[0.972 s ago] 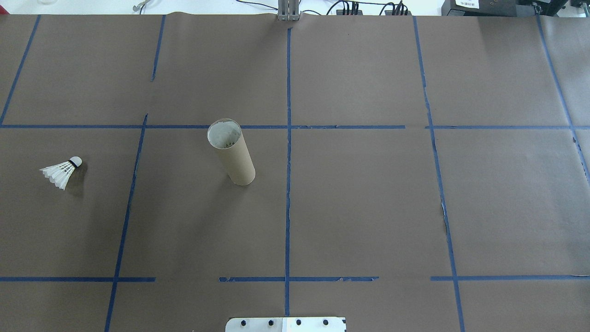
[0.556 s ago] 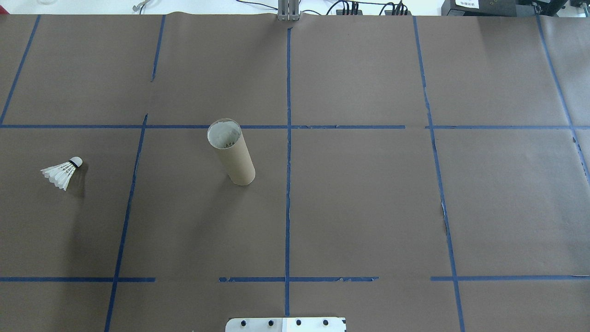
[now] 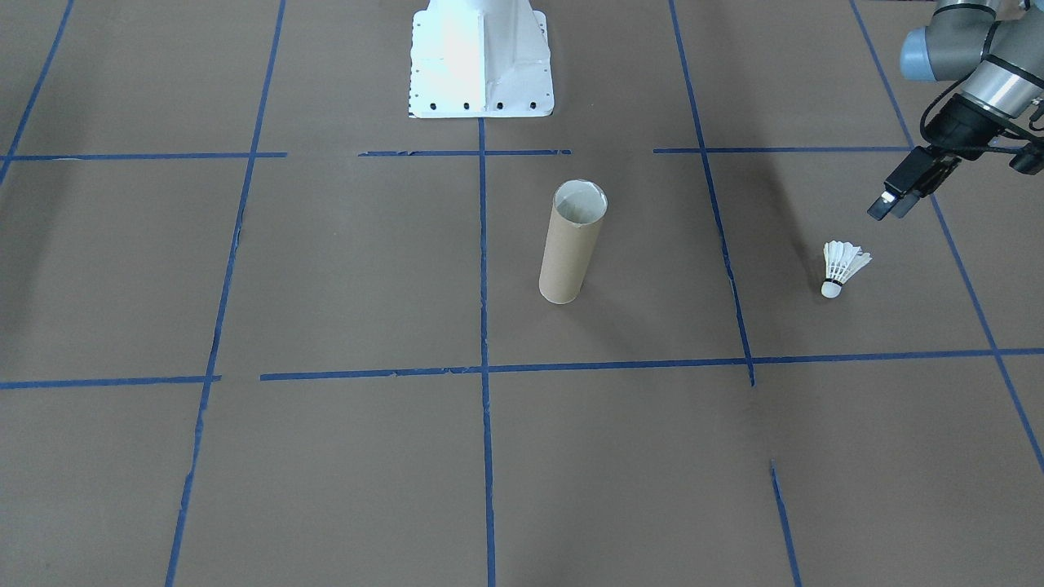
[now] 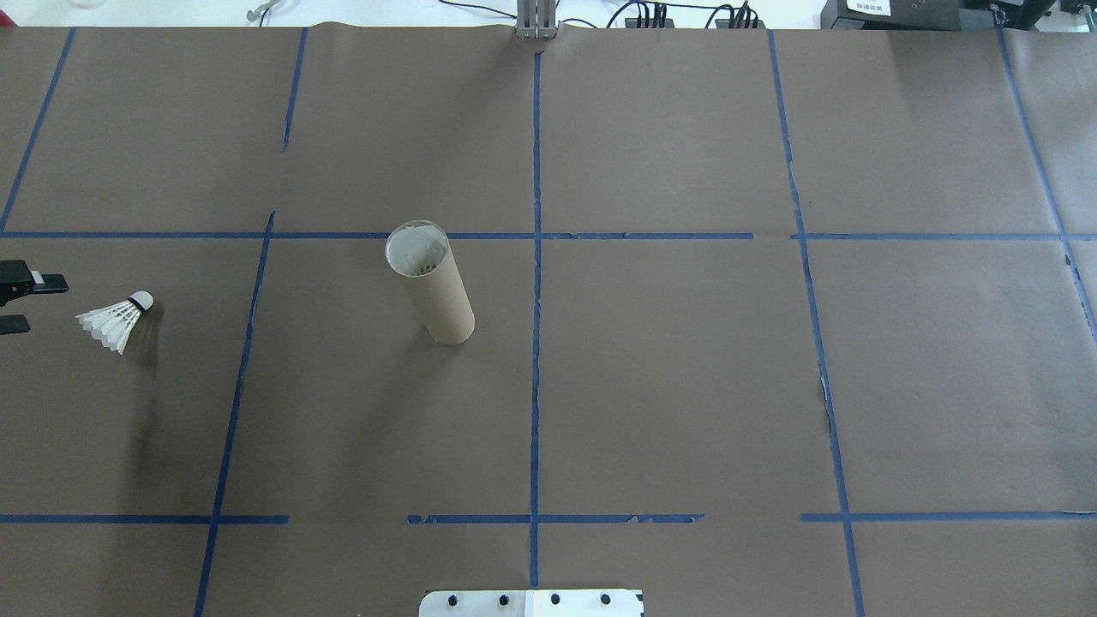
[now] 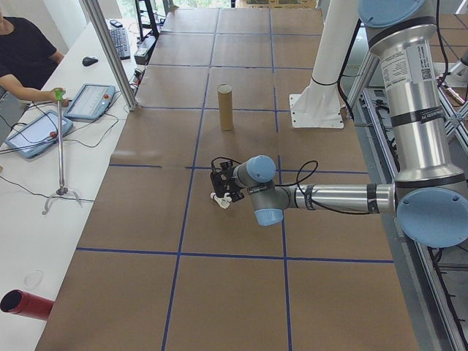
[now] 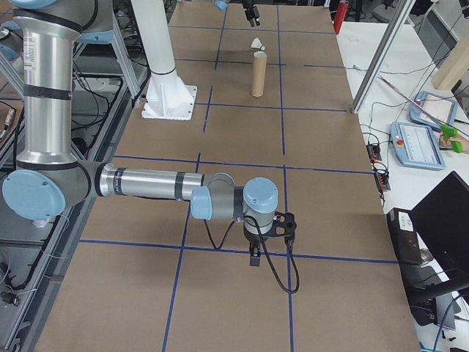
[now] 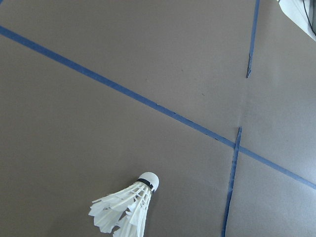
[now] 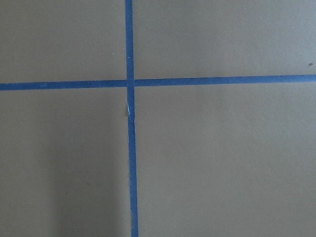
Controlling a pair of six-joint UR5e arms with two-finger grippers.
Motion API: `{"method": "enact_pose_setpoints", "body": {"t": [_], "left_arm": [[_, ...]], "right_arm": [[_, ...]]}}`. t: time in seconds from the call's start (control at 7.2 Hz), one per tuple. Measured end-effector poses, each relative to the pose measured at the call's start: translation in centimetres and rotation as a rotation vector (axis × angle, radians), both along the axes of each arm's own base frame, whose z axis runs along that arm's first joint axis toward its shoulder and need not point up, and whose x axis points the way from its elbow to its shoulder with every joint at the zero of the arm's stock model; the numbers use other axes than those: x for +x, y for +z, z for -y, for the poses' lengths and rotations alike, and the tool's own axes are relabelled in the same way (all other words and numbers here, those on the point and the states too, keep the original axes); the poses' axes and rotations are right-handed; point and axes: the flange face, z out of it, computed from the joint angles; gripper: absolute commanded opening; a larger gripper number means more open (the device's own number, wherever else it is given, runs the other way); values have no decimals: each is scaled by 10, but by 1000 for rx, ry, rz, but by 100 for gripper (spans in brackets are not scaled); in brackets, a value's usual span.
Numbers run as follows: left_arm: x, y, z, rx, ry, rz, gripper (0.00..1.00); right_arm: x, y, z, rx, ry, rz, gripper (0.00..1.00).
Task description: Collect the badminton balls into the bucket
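A white feather shuttlecock [image 4: 114, 322] lies on its side on the brown table at the far left, cork tip toward the bucket. It also shows in the front view as the shuttlecock [image 3: 842, 267] and low in the left wrist view as the shuttlecock [image 7: 126, 210]. The bucket, a brown cardboard tube [image 4: 430, 293], stands upright near the middle; the tube [image 3: 572, 244] is open at the top. My left gripper [image 4: 30, 302] hovers open just left of the shuttlecock, above the table, not touching it. My right gripper [image 6: 253, 257] shows only in the exterior right view, low over the table; I cannot tell its state.
The white robot base [image 3: 481, 57] stands at the near middle edge. Blue tape lines [image 4: 536, 343] divide the brown paper. In the exterior left view a person [image 5: 25, 55] sits at a white side table with tablets and a metal post [image 5: 110, 51].
My left gripper has come into the overhead view at the left edge, beside the shuttlecock. The shuttlecock and the tube have stayed in place.
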Motion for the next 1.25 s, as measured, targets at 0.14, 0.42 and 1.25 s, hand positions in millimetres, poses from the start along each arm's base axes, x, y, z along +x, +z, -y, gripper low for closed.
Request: {"method": "enact_pose_setpoints", "body": {"t": [0.14, 0.42, 1.25], "left_arm": [[25, 4, -6, -49, -57, -10, 100], [48, 21, -9, -99, -106, -1, 100], [81, 38, 22, -103, -135, 13, 0]], "right_arm": [[0, 0, 0, 0, 0, 0, 100], [0, 0, 0, 0, 0, 0, 100], [0, 0, 0, 0, 0, 0, 100]]}}
